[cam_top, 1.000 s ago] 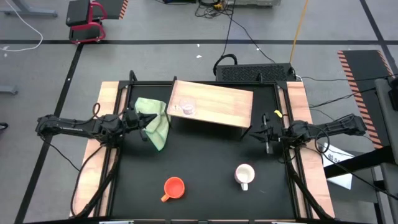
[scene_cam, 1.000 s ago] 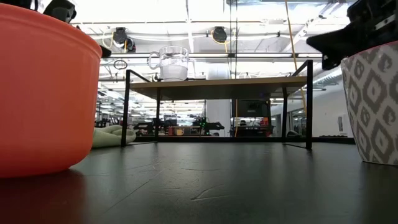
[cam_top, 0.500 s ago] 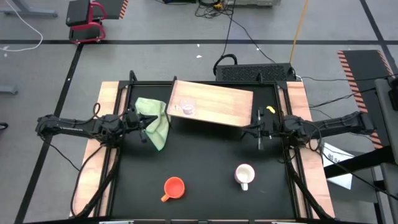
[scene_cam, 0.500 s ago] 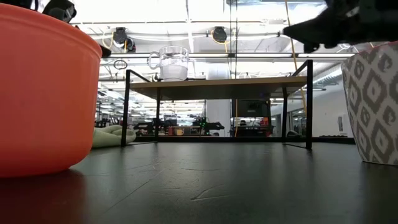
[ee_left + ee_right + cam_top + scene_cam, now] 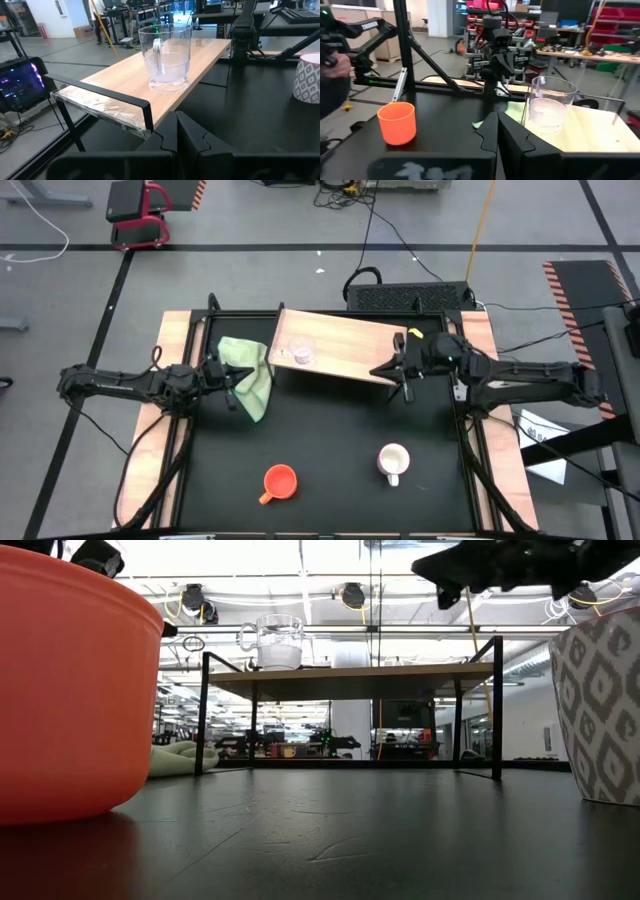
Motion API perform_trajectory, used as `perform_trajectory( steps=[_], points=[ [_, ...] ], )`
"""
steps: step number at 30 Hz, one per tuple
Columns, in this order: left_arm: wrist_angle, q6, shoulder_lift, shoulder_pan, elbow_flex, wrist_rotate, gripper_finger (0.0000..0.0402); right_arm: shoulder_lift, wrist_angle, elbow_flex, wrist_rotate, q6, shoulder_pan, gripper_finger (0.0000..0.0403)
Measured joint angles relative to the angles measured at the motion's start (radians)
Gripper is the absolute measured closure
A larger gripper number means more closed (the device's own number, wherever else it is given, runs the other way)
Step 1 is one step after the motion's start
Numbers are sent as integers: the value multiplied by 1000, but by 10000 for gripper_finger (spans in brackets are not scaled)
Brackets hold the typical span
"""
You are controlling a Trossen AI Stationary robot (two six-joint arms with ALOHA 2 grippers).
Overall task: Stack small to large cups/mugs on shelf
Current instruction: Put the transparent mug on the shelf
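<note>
Hovering at the near right end of the shelf (image 5: 342, 344), the right tool (image 5: 397, 373) has its fingers closed together and grips nothing. Across the shelf from that tool, the clear glass cup (image 5: 301, 353) stands upright on the board's left part. On the black bench (image 5: 320, 440), nearer the front edge than the right tool, the white mug (image 5: 392, 461) sits below it, with the orange mug (image 5: 279, 480) well off to its left. Beside the shelf's left end, the left tool (image 5: 232, 383) rests over the light green cloth (image 5: 250, 370), fingers closed together and empty, facing the glass cup just beyond it.
</note>
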Motion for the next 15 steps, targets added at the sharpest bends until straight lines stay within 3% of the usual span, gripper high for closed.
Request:
perform_trajectory(
  steps=[8,15],
  points=[
    [0,-3,0,0,0,17,401,98,117,19,-72,4,-54,403],
    [0,-3,0,0,0,17,401,270,115,153,-147,10,-78,403]
  ],
)
